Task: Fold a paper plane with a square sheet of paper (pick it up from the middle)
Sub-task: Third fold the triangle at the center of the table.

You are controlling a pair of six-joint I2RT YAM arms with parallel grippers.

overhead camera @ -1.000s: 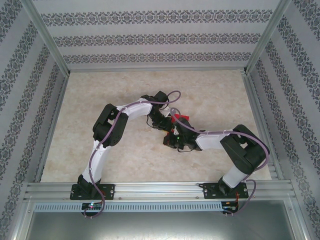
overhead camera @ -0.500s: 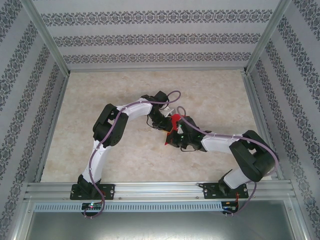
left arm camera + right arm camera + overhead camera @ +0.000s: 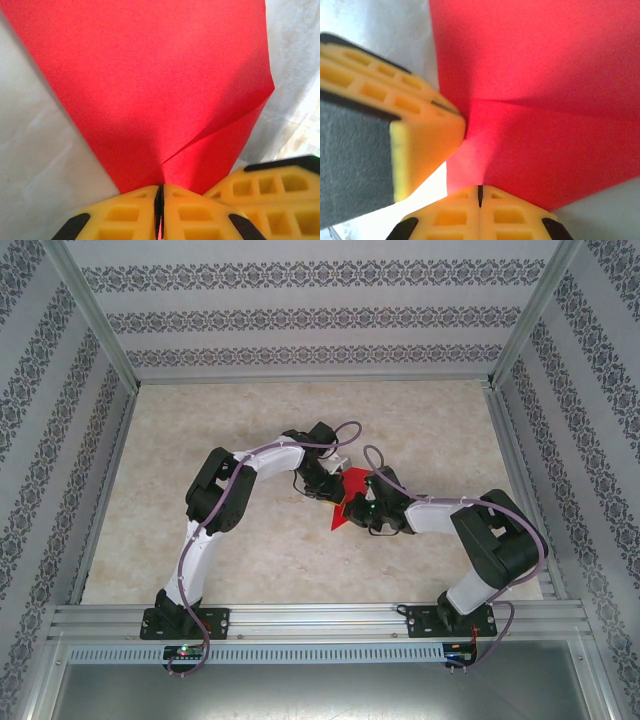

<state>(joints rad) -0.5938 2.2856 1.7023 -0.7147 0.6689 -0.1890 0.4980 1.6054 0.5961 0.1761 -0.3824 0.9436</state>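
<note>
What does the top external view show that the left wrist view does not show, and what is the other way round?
Top external view: the left arm and the right arm in full, the table, the patterned walls, and the red paper between the two arm tips, near the table's middle. Left wrist view: the left gripper shut on the paper's edge, and a soft fold rising from the grip. Both: the red paper, held at the left arm's tip.

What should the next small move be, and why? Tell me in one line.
Probably draw the right hand slightly away from the left hand to crease the sheet of paper: the left hand holds it while the shut right hand slides over it close by, and a loose, uncreased fold bows between them.
</note>
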